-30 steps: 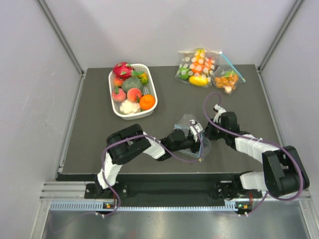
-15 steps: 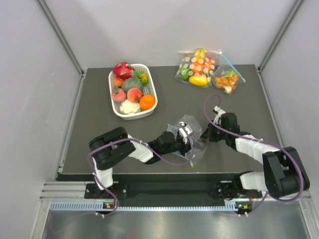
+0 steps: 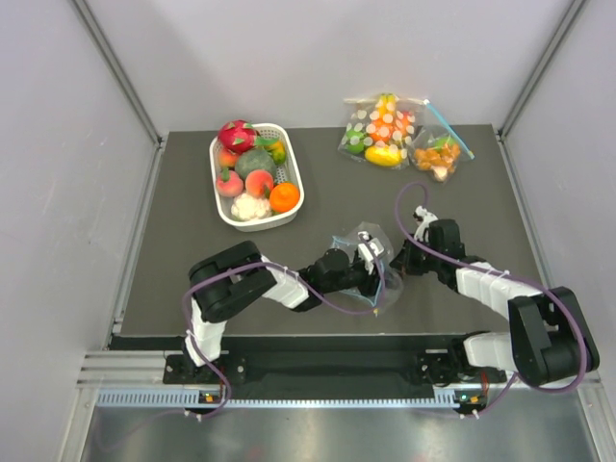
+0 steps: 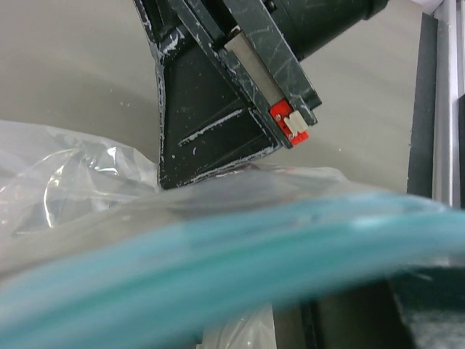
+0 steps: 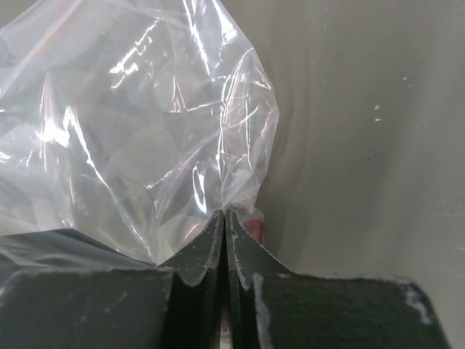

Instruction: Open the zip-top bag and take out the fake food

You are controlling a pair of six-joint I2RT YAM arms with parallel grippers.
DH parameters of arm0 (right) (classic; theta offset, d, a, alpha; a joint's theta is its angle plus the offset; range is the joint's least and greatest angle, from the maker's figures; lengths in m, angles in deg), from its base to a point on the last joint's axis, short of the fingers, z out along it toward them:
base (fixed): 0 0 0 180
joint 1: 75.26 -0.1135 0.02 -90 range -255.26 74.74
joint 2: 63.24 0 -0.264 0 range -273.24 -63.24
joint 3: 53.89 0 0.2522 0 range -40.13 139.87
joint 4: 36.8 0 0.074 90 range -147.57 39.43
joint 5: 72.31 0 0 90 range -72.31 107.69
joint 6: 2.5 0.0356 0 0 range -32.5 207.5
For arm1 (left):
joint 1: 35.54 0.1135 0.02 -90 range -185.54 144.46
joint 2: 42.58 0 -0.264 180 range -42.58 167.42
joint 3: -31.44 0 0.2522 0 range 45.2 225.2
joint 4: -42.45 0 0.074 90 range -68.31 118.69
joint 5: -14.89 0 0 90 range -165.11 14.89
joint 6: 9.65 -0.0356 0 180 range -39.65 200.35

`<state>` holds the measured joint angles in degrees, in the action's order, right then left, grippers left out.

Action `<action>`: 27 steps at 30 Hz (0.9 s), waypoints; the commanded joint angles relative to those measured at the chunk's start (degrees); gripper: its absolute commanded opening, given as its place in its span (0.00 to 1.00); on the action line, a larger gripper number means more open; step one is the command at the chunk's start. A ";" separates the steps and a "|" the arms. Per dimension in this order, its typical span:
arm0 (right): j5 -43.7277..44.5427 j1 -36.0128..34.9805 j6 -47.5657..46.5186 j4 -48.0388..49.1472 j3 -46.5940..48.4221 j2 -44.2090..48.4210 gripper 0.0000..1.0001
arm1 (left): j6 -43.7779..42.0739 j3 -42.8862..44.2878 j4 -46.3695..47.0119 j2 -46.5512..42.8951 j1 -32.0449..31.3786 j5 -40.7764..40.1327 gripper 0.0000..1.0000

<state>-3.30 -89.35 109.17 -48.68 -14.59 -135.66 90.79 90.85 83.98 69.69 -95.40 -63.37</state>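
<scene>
Far off beyond the left gripper [image 3: 372, 258], toward its left: white basket [image 3: 258, 226] holding the fake food [image 3: 237, 136], with a dragon fruit at the far end. At the left gripper itself: cannot tell whether wide or narrow. Sits against the zip-top bag [image 5: 145, 123], with the teal zip strip [image 4: 218, 269] blurred right across its wrist view. Just to its right, the right gripper [image 5: 225, 218]: pinched shut on a fold of clear film, with the bunched bag ahead of the fingertips. No fruit seen inside.

Risks, as judged:
- Film sliding out of that thin pinch under a sharp pull.
- Tearing instead of unzipping, with hold on film only and not on the strip.
- Dragging the whole bag sideways across the tabletop [image 3: 192, 241].
</scene>
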 commanded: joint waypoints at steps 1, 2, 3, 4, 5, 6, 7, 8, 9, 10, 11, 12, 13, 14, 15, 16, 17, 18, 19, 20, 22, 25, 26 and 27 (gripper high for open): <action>-1.68 0.03 -0.23 1.01 -0.14 1.14 0.00 | -0.59 2.95 0.35 1.72 0.18 0.38 0.41; -1.86 0.02 -0.23 1.18 -0.14 0.88 0.00 | -0.68 3.04 0.43 2.16 0.18 0.73 0.41; -1.94 0.11 -0.23 1.27 -0.31 0.88 0.00 | -0.77 3.22 0.44 2.25 0.18 1.08 0.42; -1.95 0.11 -0.23 1.45 -0.32 0.44 0.00 | -0.77 3.65 0.26 2.43 0.18 1.26 0.43; -2.03 0.03 -0.23 1.54 -0.40 0.27 0.00 | -0.77 3.83 0.26 2.60 0.18 1.78 0.43; -2.29 0.11 -0.31 1.62 -0.49 0.18 0.00 | -0.68 3.92 0.26 2.69 0.09 2.05 0.43; -2.38 0.03 -0.23 1.89 -0.58 -0.08 0.00 | -0.59 4.18 0.26 3.13 0.00 2.22 0.44; -2.47 0.11 -0.23 2.06 -0.67 -0.17 0.00 | -0.59 4.36 0.17 3.31 0.09 2.31 0.44; -2.65 0.03 -0.14 2.15 -0.75 -0.35 0.00 | -0.59 4.71 -0.18 3.57 0.09 2.23 0.45; -2.74 0.11 -0.14 2.33 -0.84 -0.44 0.00 | -0.59 4.80 -0.35 3.75 0.09 2.31 0.45; -2.82 0.11 -0.22 2.42 -0.84 -0.61 0.00 | -0.59 4.98 -0.44 4.18 0.00 2.49 0.46; -2.91 0.03 -0.14 2.42 -0.76 -0.70 0.00 | -0.51 5.32 -0.62 4.36 0.09 2.75 0.47; -2.83 0.11 -0.14 2.42 -0.75 -0.70 0.00 | -0.42 5.50 -0.71 4.45 0.09 3.01 0.48; -3.00 0.11 -0.14 2.50 -0.75 -0.70 0.00 | -0.42 5.68 -0.88 4.80 0.00 3.10 0.51; -3.00 0.11 -0.14 2.50 -0.75 -0.70 0.00 | -0.50 6.11 -1.23 4.89 0.09 3.28 0.52; -3.09 0.11 -0.14 2.50 -0.75 -0.88 0.00 | -0.59 6.38 -1.32 5.24 0.00 3.46 0.52; -3.09 0.11 -0.14 2.59 -0.75 -0.79 0.00 | -0.59 6.64 -1.50 5.33 -0.09 3.63 0.53; -3.09 0.11 -0.14 2.59 -0.75 -0.96 0.00 | -0.68 7.26 -1.67 5.59 0.00 3.72 0.53; -3.18 0.11 -0.22 2.59 -0.75 -0.88 0.00 | -0.68 7.44 -1.93 5.94 0.00 4.07 0.54; -3.09 0.11 -0.23 2.59 -0.84 -1.05 0.00 | -0.68 7.70 -2.02 6.12 -0.09 4.07 0.54; -3.18 0.03 -0.23 2.68 -0.75 -0.88 0.00 | -0.77 8.05 -2.20 6.38 -0.26 3.90 0.48; -3.09 0.03 -0.14 2.59 -0.84 -0.79 0.00 | -1.03 7.09 -1.59 5.95 -0.26 2.84 0.12; -3.09 0.11 -0.22 2.59 -0.84 -0.53 0.00 | -1.21 6.74 -1.93 4.90 -0.26 2.58 0.07; -2.65 0.03 -0.05 2.42 -0.84 -0.44 0.00 | -1.47 5.60 -2.11 4.19 -0.26 2.49 0.00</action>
<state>-2.91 -88.59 108.56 -48.00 -15.01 -136.16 90.83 96.89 82.69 74.52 -95.14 -61.11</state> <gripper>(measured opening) 0.004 0.118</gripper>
